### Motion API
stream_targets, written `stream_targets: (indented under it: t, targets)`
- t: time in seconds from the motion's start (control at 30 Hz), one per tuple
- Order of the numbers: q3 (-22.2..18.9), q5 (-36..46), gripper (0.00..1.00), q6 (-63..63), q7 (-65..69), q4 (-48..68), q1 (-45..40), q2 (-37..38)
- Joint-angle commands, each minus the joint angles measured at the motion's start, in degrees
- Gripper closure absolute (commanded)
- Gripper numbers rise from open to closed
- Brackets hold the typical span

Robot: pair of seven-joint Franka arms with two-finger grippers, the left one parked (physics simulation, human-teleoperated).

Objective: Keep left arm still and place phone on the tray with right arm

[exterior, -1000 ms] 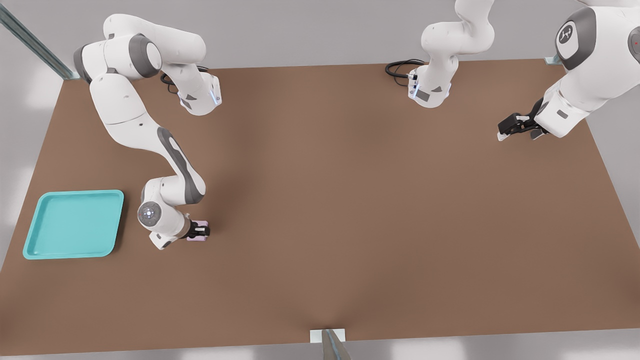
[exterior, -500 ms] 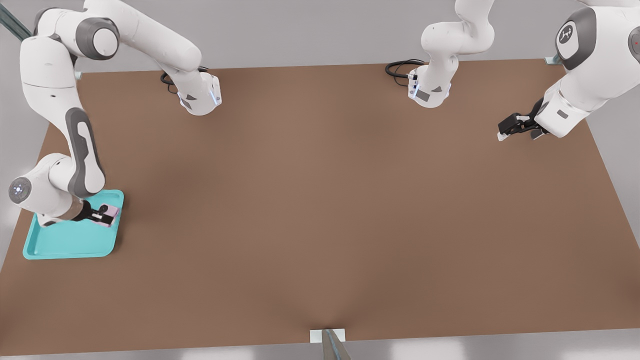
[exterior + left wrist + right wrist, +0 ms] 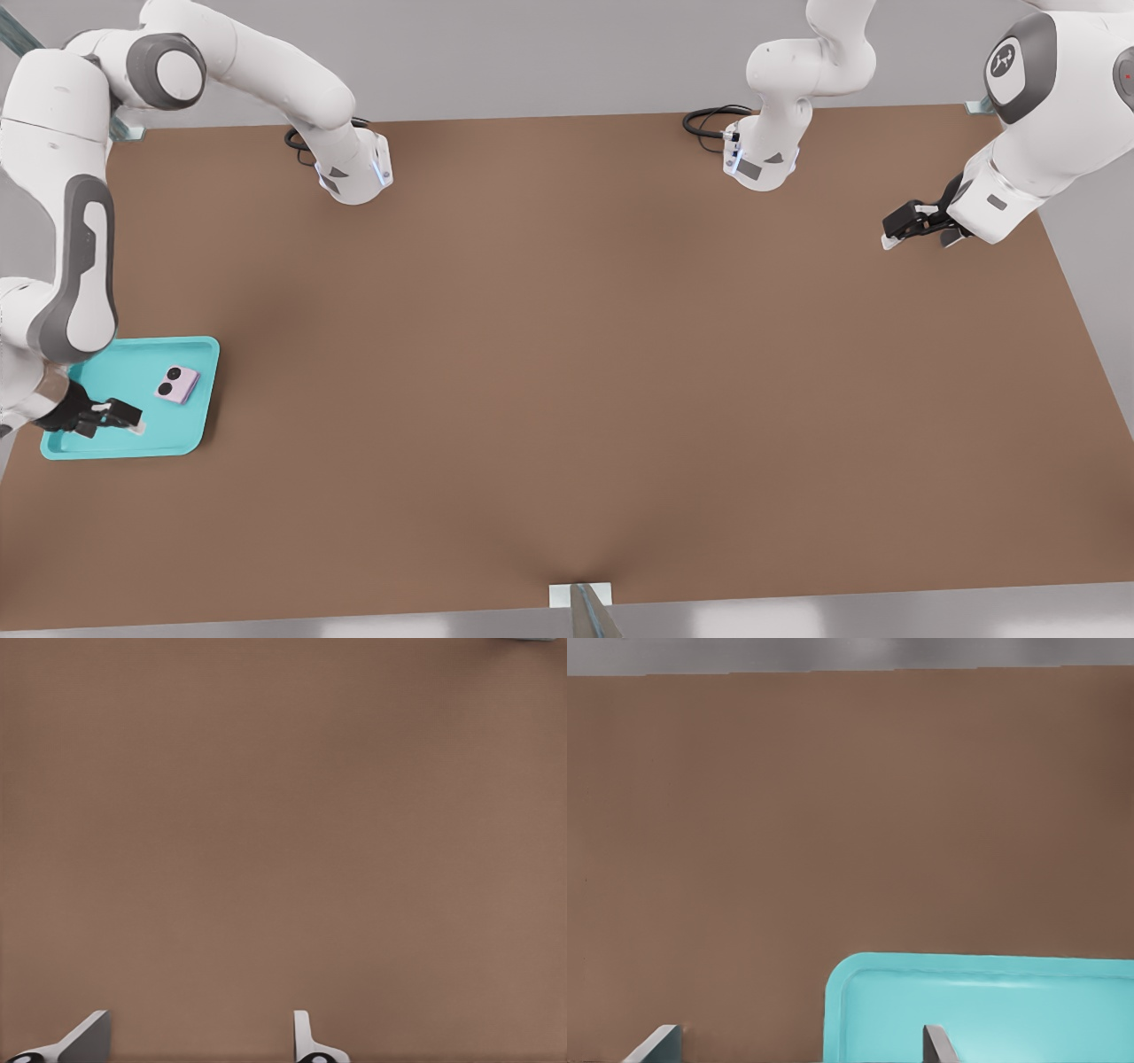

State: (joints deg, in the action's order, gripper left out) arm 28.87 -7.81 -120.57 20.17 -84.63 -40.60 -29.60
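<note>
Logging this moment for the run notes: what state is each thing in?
phone: lying flat inside the tray, lens side up, free of the tool.
tray: flat on the table, holding the phone near its far right corner in the front view.
tool: open, empty, over the tray's near part, apart from the phone.
table: bears the tray.

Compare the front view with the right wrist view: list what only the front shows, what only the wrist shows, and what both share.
Only the front view shows the phone, lying lenses-up inside the tray, apart from the open gripper that is over the tray's near part. Only the right wrist view shows the gripper's fingertips close up, spread with nothing between them. Both show the turquoise tray and the brown table.
</note>
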Motion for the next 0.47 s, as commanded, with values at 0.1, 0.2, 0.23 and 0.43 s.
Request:
stream_targets:
  t: [0.1,0.2,0.23,0.43]
  targets:
    - [-19.07,3.06,0.00,19.66,-18.68,-1.07,30.54,18.52]
    - [-41.43,5.09,0.00,23.10,-16.74,-3.79,52.98,26.17]
    - [-41.70,5.70,0.00,22.92,-16.66,-5.55,53.08,27.14]
    - [-38.01,5.79,0.00,21.52,-16.92,-7.31,50.79,27.32]
